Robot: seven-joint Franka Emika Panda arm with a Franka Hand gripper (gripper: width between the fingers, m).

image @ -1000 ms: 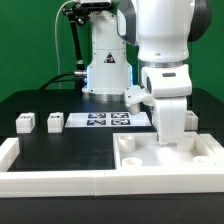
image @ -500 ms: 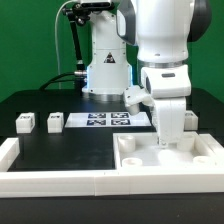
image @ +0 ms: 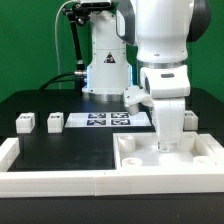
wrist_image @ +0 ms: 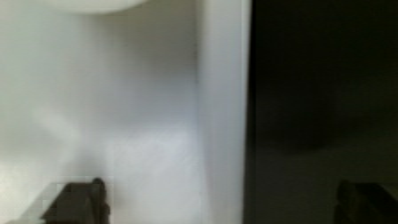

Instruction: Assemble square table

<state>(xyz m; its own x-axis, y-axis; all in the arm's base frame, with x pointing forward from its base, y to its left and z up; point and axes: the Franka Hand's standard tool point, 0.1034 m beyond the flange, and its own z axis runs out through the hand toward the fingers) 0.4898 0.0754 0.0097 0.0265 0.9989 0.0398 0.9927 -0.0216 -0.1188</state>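
At the exterior view's lower right, table panel (image: 150,166): we see it rimmed side up, against the white rail (image: 50,182).
Gripper (image: 170,138): we find it low over the panel, fingers (wrist_image: 75,200) spread wide, clasping nothing.
Legs (image: 55,122): we see them loose on the black table (image: 70,150), two toward the exterior view's left, well apart from the panel, and one at the right, just behind it.

The exterior view is lit brightly and evenly. The white square table panel (image: 150,172) is rendered almost without detail, and only faint, soft shadows are cast on the black surface (image: 70,148). Fine detail is lost to low resolution. The wrist view is heavily blurred: the panel (wrist_image: 107,110) is washed out, the dark half is underexposed, and the fingers (wrist_image: 75,200) are seen as smeared dark shapes.
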